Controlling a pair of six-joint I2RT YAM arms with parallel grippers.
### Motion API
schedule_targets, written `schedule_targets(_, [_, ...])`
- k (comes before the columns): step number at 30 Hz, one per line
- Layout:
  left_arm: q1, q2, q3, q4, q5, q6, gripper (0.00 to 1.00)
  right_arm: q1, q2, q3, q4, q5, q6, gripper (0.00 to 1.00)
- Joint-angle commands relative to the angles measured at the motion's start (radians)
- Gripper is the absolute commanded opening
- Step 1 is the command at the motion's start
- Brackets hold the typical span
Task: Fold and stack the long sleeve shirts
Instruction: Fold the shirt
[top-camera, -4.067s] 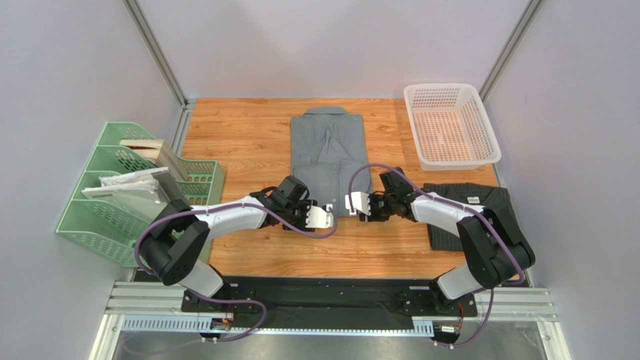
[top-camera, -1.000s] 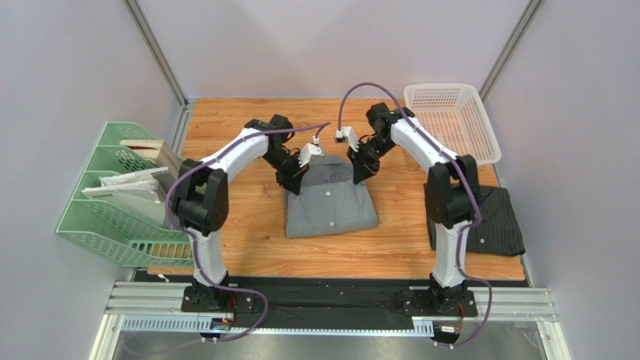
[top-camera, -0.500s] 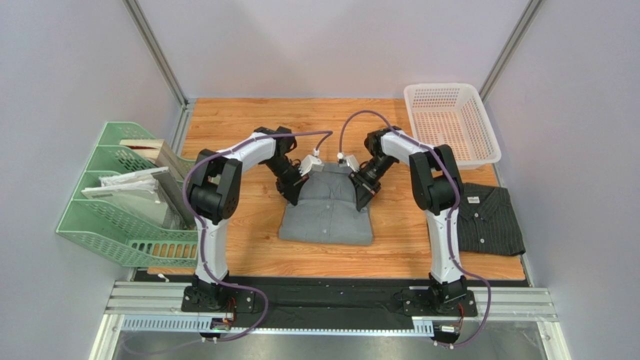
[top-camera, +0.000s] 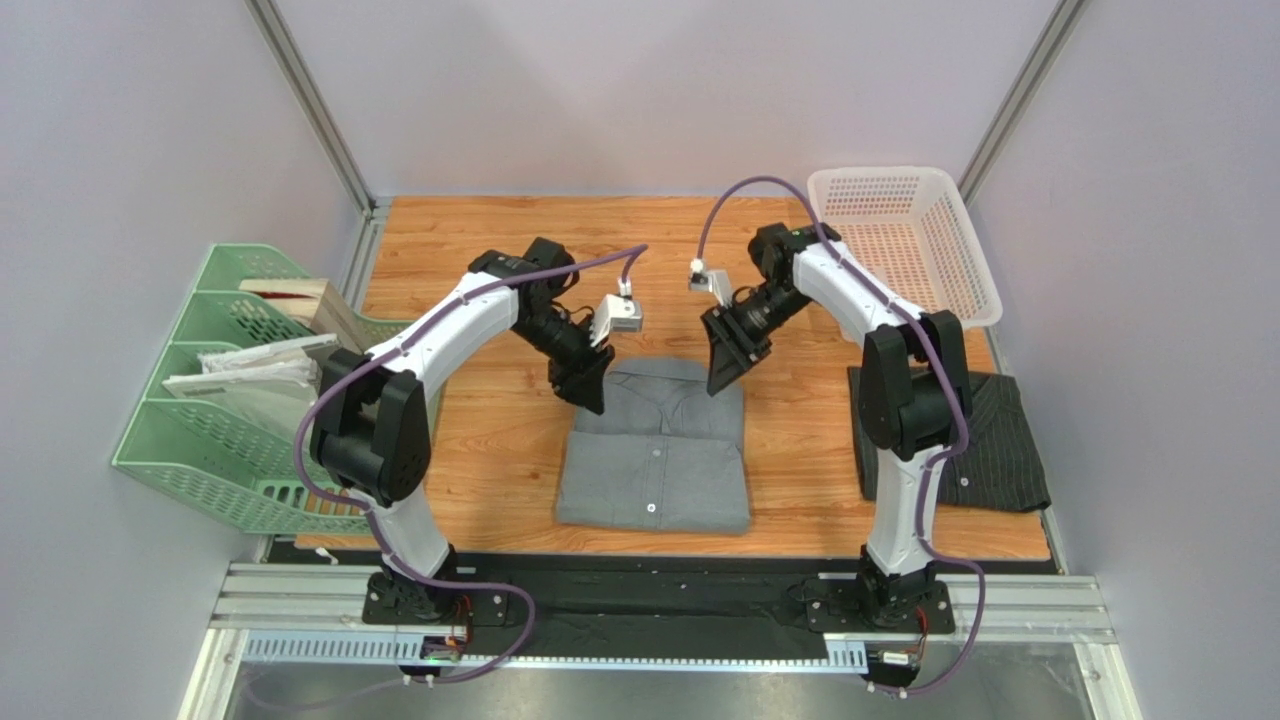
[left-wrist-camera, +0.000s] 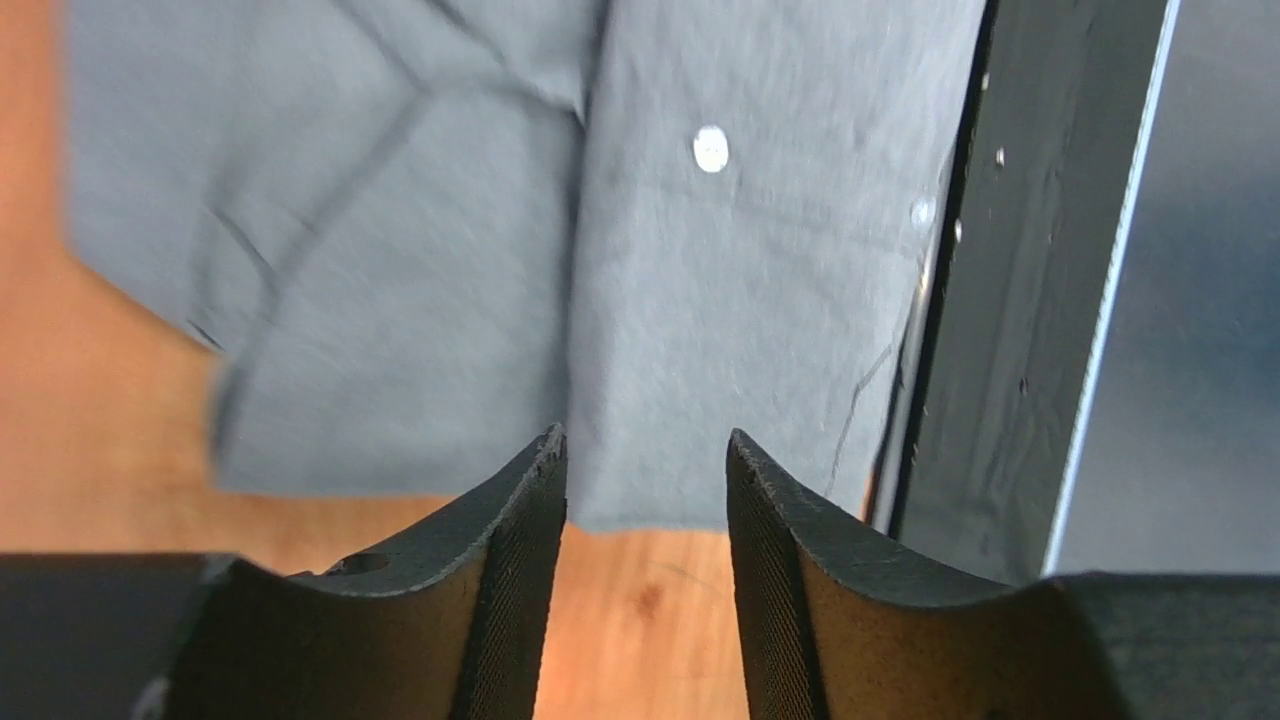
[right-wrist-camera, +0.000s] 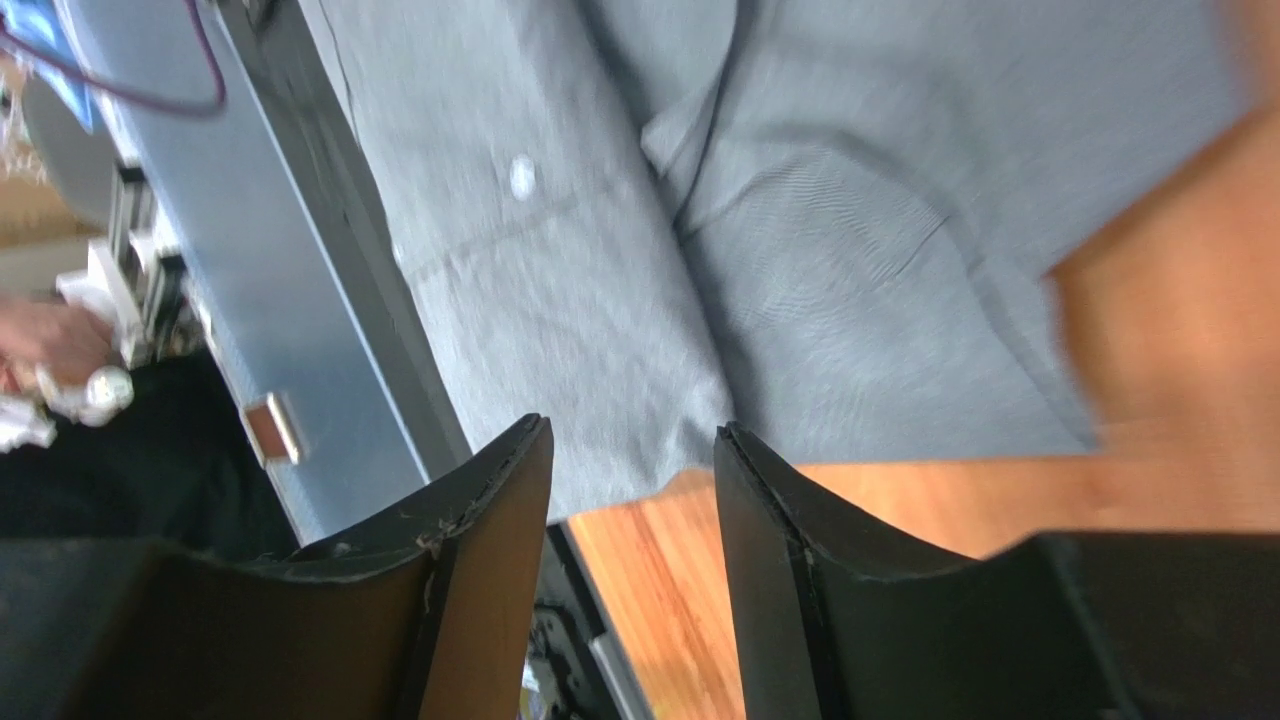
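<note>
The plain mid-grey shirt (top-camera: 655, 450) lies folded into a rectangle at the table's near middle, collar end away from me; it also shows in the left wrist view (left-wrist-camera: 451, 240) and the right wrist view (right-wrist-camera: 842, 225). The dark pinstriped shirt (top-camera: 999, 438) lies folded at the right, partly behind the right arm. My left gripper (top-camera: 589, 387) hovers at the grey shirt's far left corner, open and empty (left-wrist-camera: 643, 450). My right gripper (top-camera: 724, 366) hovers at the far right corner, open and empty (right-wrist-camera: 631, 450).
A white mesh basket (top-camera: 902, 248) stands at the back right. A green file rack (top-camera: 248, 390) with papers and a wooden block stands at the left. The black base rail (top-camera: 661, 593) runs along the near edge.
The grey shirt has been folded in half away from me and let go. Both grippers have opened and lifted off its far edge.
</note>
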Motion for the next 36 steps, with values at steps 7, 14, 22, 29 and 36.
schedule_targets(7, [-0.148,0.123,0.080,0.151,0.035,-0.040,0.52,0.005,0.241,0.337,0.200,-0.106,0.367,0.36])
schedule_targets(14, [-0.211,0.218,0.091,0.136,0.001,-0.014,0.52,0.048,0.327,0.357,0.282,-0.054,0.384,0.33])
schedule_targets(22, [-0.258,0.257,0.096,0.109,-0.059,-0.026,0.45,0.084,0.343,0.243,0.282,-0.023,0.308,0.31])
schedule_targets(29, [-0.319,0.176,-0.036,0.131,-0.048,-0.064,0.38,0.110,0.263,0.083,0.285,-0.038,0.252,0.28])
schedule_targets(36, [-0.346,0.065,-0.107,0.177,-0.065,-0.138,0.42,0.135,0.171,-0.032,0.276,-0.057,0.196,0.28])
